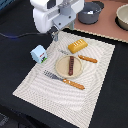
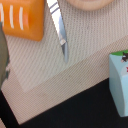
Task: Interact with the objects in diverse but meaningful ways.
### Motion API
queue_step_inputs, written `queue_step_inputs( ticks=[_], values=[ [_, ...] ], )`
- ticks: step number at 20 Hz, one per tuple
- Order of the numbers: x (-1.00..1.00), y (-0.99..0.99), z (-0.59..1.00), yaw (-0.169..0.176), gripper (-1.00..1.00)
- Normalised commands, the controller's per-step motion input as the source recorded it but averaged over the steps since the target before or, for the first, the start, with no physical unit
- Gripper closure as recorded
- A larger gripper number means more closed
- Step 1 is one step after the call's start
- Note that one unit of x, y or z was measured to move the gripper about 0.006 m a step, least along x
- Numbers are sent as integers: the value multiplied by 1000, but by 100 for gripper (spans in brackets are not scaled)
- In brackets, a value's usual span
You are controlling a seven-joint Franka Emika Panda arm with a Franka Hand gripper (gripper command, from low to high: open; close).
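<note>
My gripper [image 1: 54,34] hangs above the placemat's far corner, between the pale blue-white carton [image 1: 39,53] and the golden scored bread loaf [image 1: 77,45], touching neither. Its fingers are too small and blurred to show how they stand. The thin red-brown sausage [image 1: 71,65] lies on a round tan plate [image 1: 61,67]. At the back stands the grey saucepan [image 1: 90,12]. In the wrist view I see the loaf [image 2: 22,20], a knife blade [image 2: 60,31], the carton [image 2: 120,82] and a blurred grey shape at the picture's edge.
A striped placemat [image 1: 45,87] lies on the black table. On the mat are an orange-handled knife [image 1: 86,58] and an orange-handled fork [image 1: 65,80]. A tan bowl [image 1: 122,17] sits on the brown surface at the back.
</note>
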Motion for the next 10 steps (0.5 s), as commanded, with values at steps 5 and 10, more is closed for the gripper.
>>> queue_step_inputs(
  ticks=[5, 10],
  values=[
    [581, -57, -74, -47, -100],
    [345, -47, -144, -43, -100]
  ],
)
